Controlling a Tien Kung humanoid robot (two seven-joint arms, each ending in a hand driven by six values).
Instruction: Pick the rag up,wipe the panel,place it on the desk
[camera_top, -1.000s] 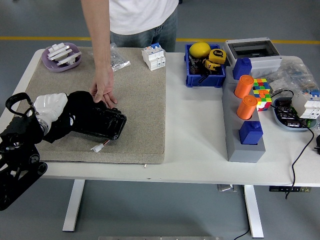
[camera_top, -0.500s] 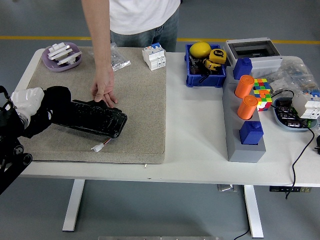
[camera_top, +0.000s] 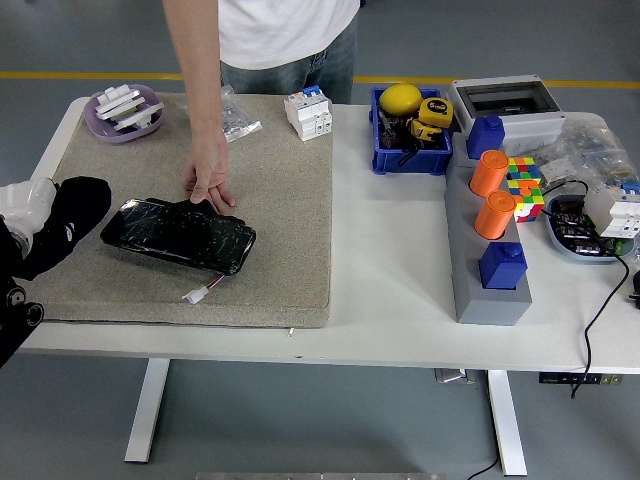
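1. I see the glossy black rectangular panel (camera_top: 179, 236) lying flat on the beige felt mat (camera_top: 280, 200), its surface showing streaky reflections.
2. My left hand (camera_top: 62, 222), a white gripper, is clenched on the black cloth rag (camera_top: 24, 200) at the mat's left edge.
3. The panel lies just right of my fingers, not touching them.
4. A person's hand (camera_top: 209, 180) presses fingertips on the panel's far edge.
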